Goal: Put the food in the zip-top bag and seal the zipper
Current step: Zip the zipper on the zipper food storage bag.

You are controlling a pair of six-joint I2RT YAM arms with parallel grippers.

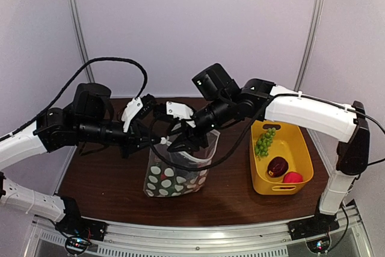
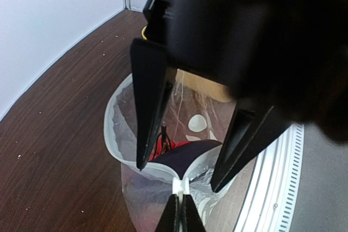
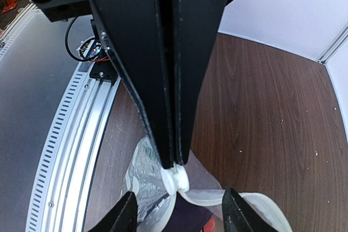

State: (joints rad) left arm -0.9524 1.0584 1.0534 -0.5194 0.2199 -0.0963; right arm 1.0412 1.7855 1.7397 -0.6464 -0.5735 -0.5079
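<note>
The clear zip-top bag (image 1: 174,176) with white dots stands upright at the table's middle, its mouth partly open. Inside it I see a dark purple eggplant (image 2: 187,153) and a red piece (image 2: 159,148). My left gripper is shut on the end of the white zipper (image 3: 179,180), and it shows in the right wrist view. My right gripper is open, its fingers straddling that zipper end without touching it. In the top view the left gripper (image 1: 157,139) and the right gripper (image 1: 180,144) meet above the bag.
A yellow tub (image 1: 302,148) stands to the right of the bag with green grapes (image 1: 264,141), a dark purple piece (image 1: 277,165) and a red piece (image 1: 293,177) in it. A metal rail (image 1: 198,233) runs along the near table edge.
</note>
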